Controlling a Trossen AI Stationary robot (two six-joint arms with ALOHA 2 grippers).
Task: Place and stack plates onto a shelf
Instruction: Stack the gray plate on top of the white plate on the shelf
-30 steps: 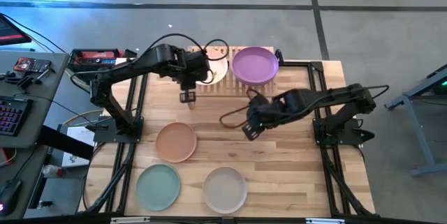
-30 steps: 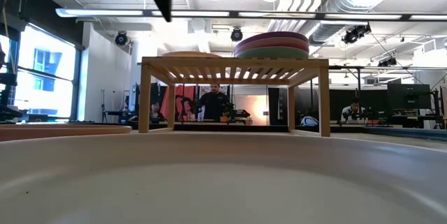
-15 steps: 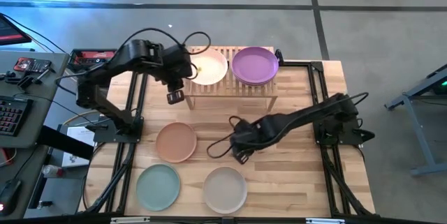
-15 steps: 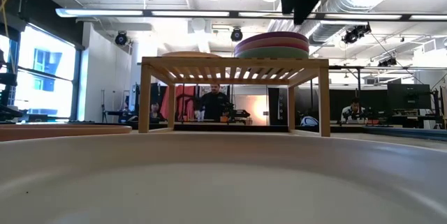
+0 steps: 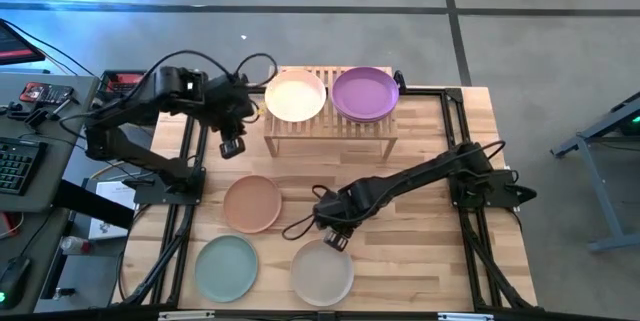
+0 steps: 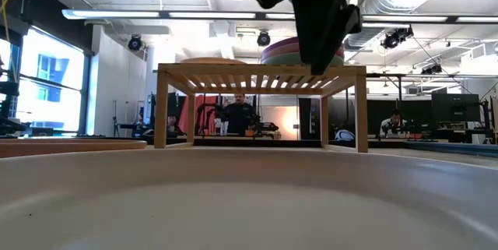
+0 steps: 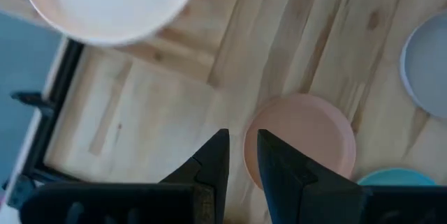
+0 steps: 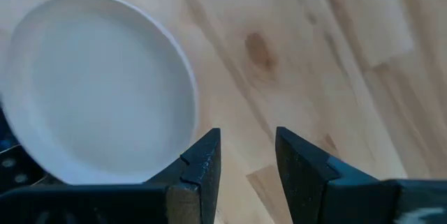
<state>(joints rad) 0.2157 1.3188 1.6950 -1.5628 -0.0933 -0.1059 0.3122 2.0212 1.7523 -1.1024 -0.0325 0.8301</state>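
Note:
Three plates lie flat on the tabletop: a peach plate (image 5: 252, 203), a mint plate (image 5: 226, 266) and a beige plate (image 5: 322, 271). The shelf (image 5: 330, 131) stands at the far side and carries a pale pink plate (image 5: 295, 96) and a stack topped by a purple plate (image 5: 365, 93). My right gripper (image 5: 335, 239) hangs open just beyond the beige plate's far rim (image 8: 185, 77), touching nothing. My left gripper (image 5: 232, 148) hovers left of the shelf, open by a narrow gap (image 7: 242, 153), with the peach plate (image 7: 300, 140) ahead of it.
Black frame rails run along the table's left (image 5: 190, 171) and right (image 5: 465, 161) sides, by the arm bases. Bare planks (image 5: 420, 251) lie right of the beige plate. In the low view the beige plate (image 6: 249, 203) fills the foreground before the shelf (image 6: 261, 71). People stand in the room behind.
My left gripper has drawn back from above the shelf's left part toward the table's left edge and slightly nearer, leaving the pale pink plate on the shelf. My right gripper has swept from the table's middle toward the near edge and leftward, down to the beige plate.

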